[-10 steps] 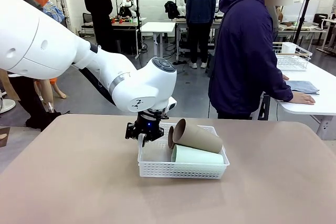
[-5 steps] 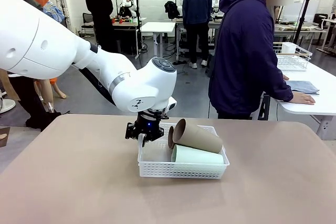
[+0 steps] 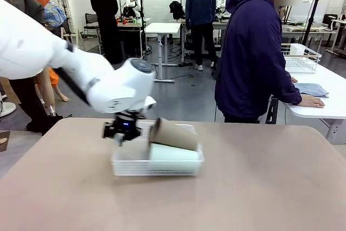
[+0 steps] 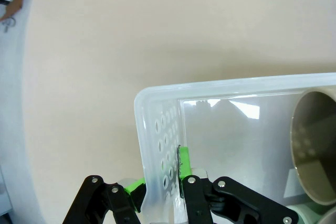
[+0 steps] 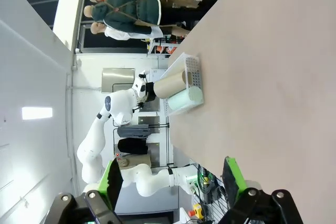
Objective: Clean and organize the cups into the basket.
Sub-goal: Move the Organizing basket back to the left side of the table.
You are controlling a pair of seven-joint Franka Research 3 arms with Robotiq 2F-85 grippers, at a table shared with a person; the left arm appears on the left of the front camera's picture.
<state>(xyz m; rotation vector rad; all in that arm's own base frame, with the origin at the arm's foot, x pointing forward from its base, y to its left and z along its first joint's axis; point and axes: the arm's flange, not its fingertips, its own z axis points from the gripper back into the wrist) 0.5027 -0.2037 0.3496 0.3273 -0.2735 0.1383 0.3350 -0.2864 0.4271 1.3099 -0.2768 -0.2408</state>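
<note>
1. No legible writing on basket [image 3: 157, 167] or cups.
2. Left gripper [image 4: 161, 182] clenched on basket's short end wall, one green pad inside, one outside.
3. Right gripper [image 5: 173, 179] spread wide, grasping nothing, above bare worktop [image 3: 259, 187].
4. Basket near worktop's far edge, left of middle; tan cup [image 3: 173, 134] lying atop mint cup [image 3: 172, 152] inside.

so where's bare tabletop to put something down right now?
Free: the wide stretch of table to the right of the basket, the strip between basket and near edge, and the near-left corner. Crowded: inside the basket, where a tan cup lies on the mint cup, and its left wall, clamped by the left gripper.
</note>
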